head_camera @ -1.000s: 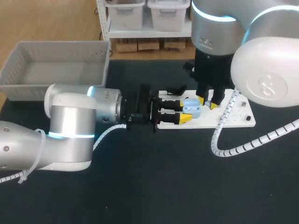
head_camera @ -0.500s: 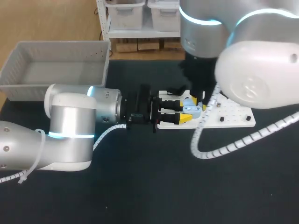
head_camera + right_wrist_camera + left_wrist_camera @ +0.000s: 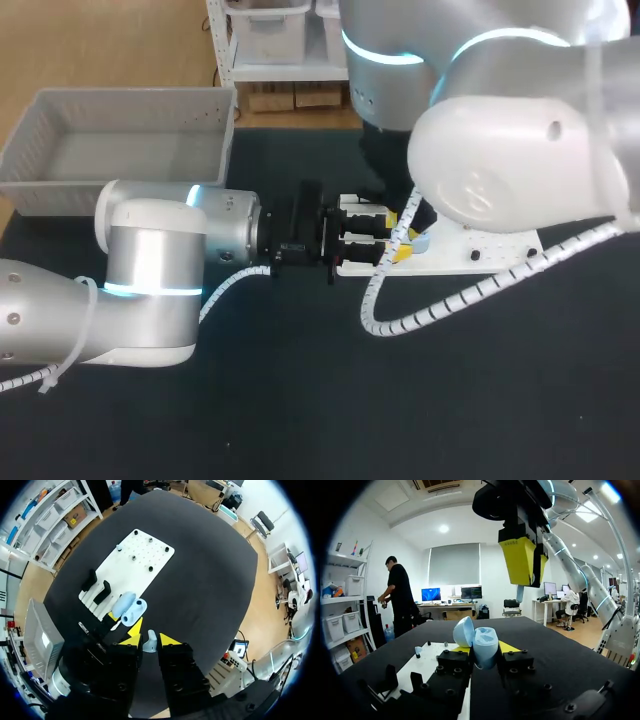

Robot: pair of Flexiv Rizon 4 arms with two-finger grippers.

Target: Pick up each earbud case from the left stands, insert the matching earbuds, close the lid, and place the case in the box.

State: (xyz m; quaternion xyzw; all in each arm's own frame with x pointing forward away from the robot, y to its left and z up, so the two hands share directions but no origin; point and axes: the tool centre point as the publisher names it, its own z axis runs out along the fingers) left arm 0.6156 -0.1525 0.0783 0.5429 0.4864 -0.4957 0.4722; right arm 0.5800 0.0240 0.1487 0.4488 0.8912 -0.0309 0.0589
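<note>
Left jaws were closed narrowly on the open earbud case (image 3: 485, 642), a yellow tip at each side, with the lid (image 3: 463, 631) swung up. Right jaws were nearly together, pinching a pale earbud (image 3: 150, 642), and hung above the case, clear of it.

In the head view the right arm (image 3: 500, 170) partly hid the case and the right jaws; the grey box (image 3: 120, 130) sat at the far left corner of the table (image 3: 300, 400).

The right wrist view showed the case over the white board (image 3: 142, 560), at its end by two black stands (image 3: 97, 587).
</note>
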